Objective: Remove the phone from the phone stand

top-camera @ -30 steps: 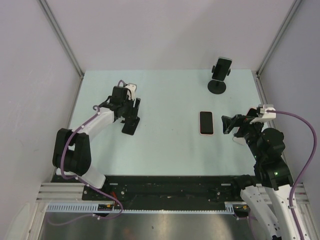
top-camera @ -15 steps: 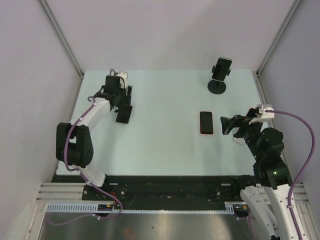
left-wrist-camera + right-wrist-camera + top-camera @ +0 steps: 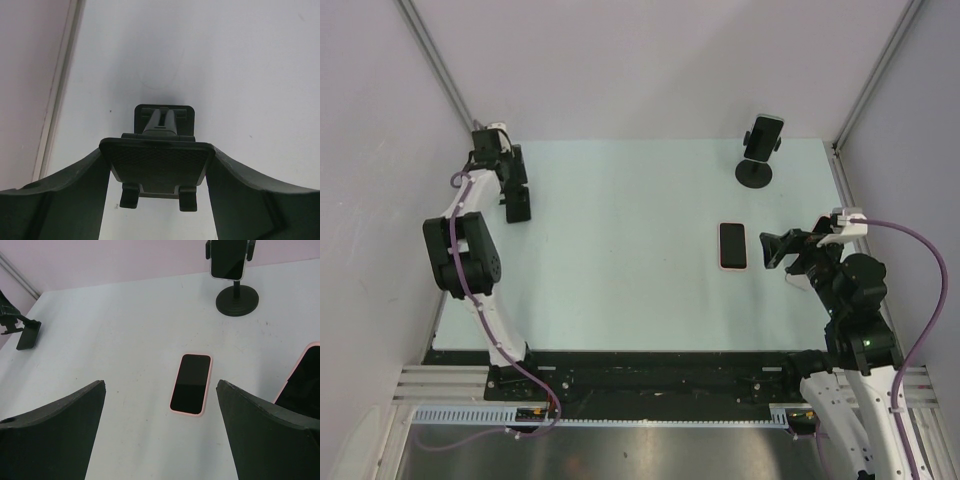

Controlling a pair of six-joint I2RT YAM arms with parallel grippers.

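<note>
A pink-cased phone (image 3: 733, 245) lies flat, screen up, on the table; in the right wrist view the phone (image 3: 191, 383) is just ahead of the fingers. My right gripper (image 3: 775, 248) is open and empty beside it, also seen in its wrist view (image 3: 161, 390). My left gripper (image 3: 509, 179) is at the far left back, shut on a small black folding phone stand (image 3: 157, 167). That stand is empty and is gripped by the sides of its plate. A second phone (image 3: 763, 135) sits clamped upright on a round-base stand (image 3: 754, 173) at the back right.
The left wall and its rail (image 3: 57, 100) run close beside the left gripper. A pink-edged dark object (image 3: 302, 382) lies by the right finger at the frame's right edge. The round-base stand (image 3: 237, 301) and the folding stand (image 3: 28, 335) show in the right wrist view.
My left arm has swung left and back, carrying the black folding stand from mid-left to the far left back corner. The right arm and the flat phone have not moved.
</note>
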